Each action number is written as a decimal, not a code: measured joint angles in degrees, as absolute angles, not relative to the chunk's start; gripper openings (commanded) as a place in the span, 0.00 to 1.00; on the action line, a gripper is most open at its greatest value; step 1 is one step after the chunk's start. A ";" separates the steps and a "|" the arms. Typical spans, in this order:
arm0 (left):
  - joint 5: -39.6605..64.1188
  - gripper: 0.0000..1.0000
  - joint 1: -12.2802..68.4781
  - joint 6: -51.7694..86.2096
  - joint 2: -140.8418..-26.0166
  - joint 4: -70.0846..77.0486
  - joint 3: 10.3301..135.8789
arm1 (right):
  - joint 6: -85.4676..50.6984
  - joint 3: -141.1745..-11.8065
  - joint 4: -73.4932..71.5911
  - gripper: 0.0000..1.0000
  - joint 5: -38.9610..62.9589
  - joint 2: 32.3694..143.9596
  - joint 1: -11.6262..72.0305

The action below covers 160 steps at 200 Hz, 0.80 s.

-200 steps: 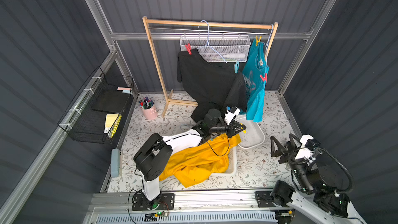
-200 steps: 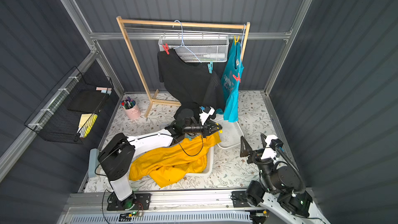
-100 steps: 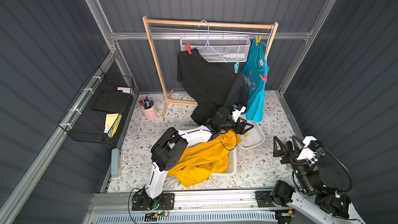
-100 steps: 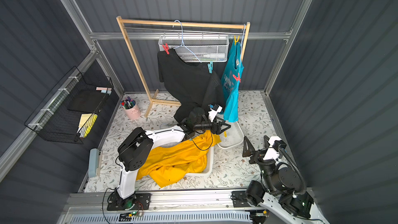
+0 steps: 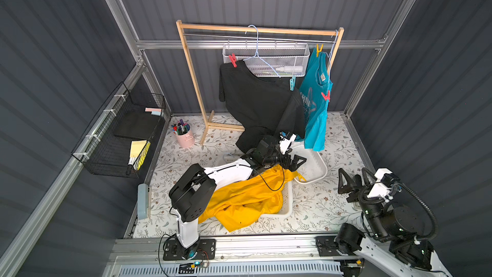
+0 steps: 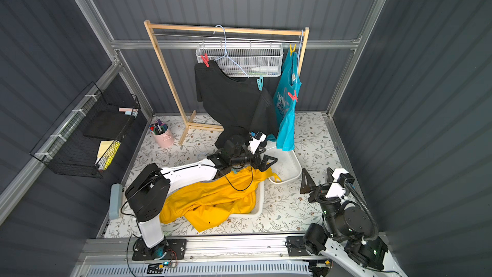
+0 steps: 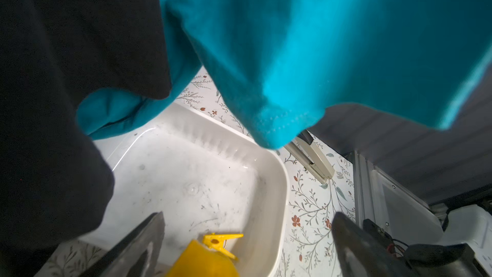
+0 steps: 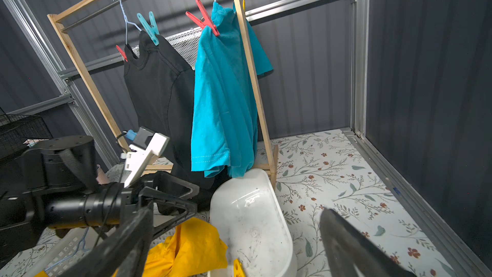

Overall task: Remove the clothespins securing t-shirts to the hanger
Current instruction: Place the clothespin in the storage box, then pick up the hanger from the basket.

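Note:
My left gripper [image 5: 298, 163] [image 6: 269, 162] [image 7: 247, 215] hangs open over the white tub [image 5: 323, 167] [image 7: 282, 182], nothing between its fingers. A yellow clothespin [image 5: 299, 177] [image 7: 219, 241] [image 8: 237, 267] lies loose inside the tub by its near rim. The black t-shirt [image 5: 255, 97] hangs on a hanger, pinned by a red clothespin [image 5: 233, 60] and a teal clothespin [image 5: 292, 83]. The teal t-shirt [image 5: 316, 107] [image 7: 319, 35] hangs under a yellow clothespin [image 5: 319, 50] and a red clothespin [image 5: 326, 95] [image 8: 203, 18]. The mustard t-shirt [image 5: 247, 198] lies crumpled in a basket. My right gripper [image 5: 354, 171] [image 8: 237, 211] is open, at the right.
The wooden rack [image 5: 191, 75] stands in front of a mesh basket [image 5: 266, 57]. The white laundry basket [image 5: 286, 201] sits beside the tub. A pink cup of pens [image 5: 183, 135] stands at the back left, below a black wire wall basket [image 5: 119, 134]. A stapler [image 7: 311, 155] lies beyond the tub.
My left gripper stayed at the tub and opened; the yellow clothespin now lies in the tub. The right arm barely shifted.

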<state>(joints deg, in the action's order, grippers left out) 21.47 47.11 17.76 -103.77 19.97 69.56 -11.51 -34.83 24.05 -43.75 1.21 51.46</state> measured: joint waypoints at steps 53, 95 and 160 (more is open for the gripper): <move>15.90 1.00 47.11 15.38 -92.33 18.09 59.37 | -11.33 -34.83 24.03 0.99 -44.31 2.50 51.46; 5.98 1.00 47.11 15.70 -82.06 15.77 51.90 | -11.25 -34.81 24.01 0.99 -44.40 3.14 51.46; -13.45 1.00 45.06 21.39 -83.40 -7.68 65.52 | -10.85 -34.83 23.79 0.99 -44.40 4.32 51.46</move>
<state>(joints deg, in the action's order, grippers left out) -13.45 45.06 21.39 -83.40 -7.68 65.52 -10.85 -34.83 23.79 -44.40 4.32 51.46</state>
